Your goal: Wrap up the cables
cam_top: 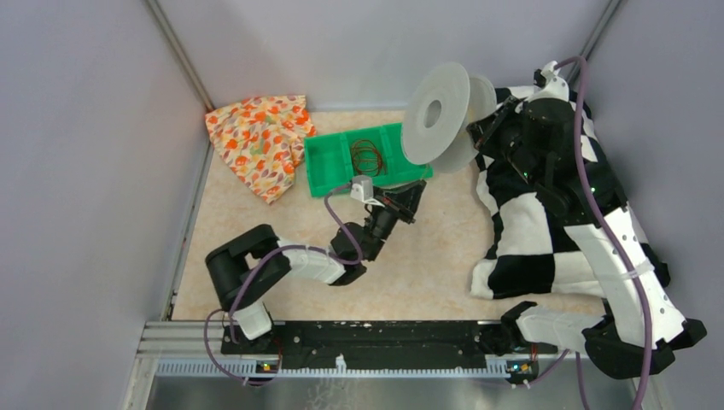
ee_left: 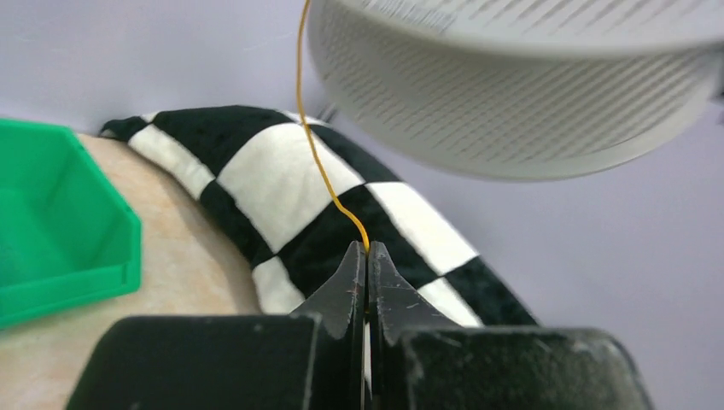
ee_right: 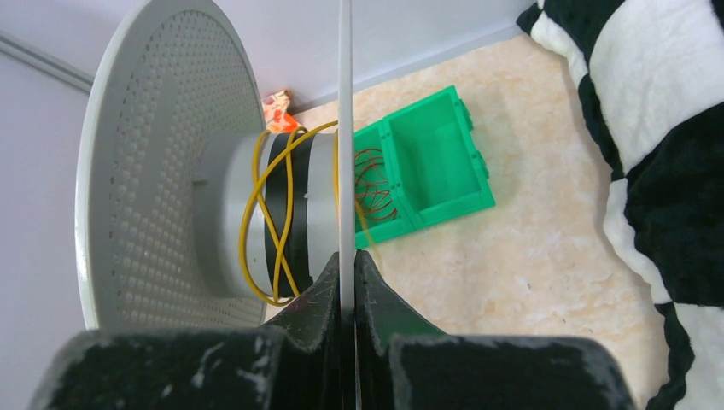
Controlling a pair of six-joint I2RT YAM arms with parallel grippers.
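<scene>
Pinching the thin yellow-orange wire [ee_left: 318, 162] between its closed fingers, the left tool [ee_left: 366, 256] sits low in the middle of the overhead view, just in front of the green plastic bin [cam_top: 329, 158]. From that pinch the wire climbs towards the light-grey round plastic spool [cam_top: 435, 113], held aloft right of centre near the top. The right tool [ee_right: 347, 282] is clamped on one spool flange, seen edge-on between its fingers. Several loose yellow turns circle the spool's grey hub. A few dark orange-brown wire loops [cam_top: 368, 155] lie inside the bin. A black-and-white checkered cloth [cam_top: 529, 231] sprawls along the right of the beige bench [cam_top: 427, 256], and an orange floral cloth [cam_top: 260, 141] is bunched at the upper left.
</scene>
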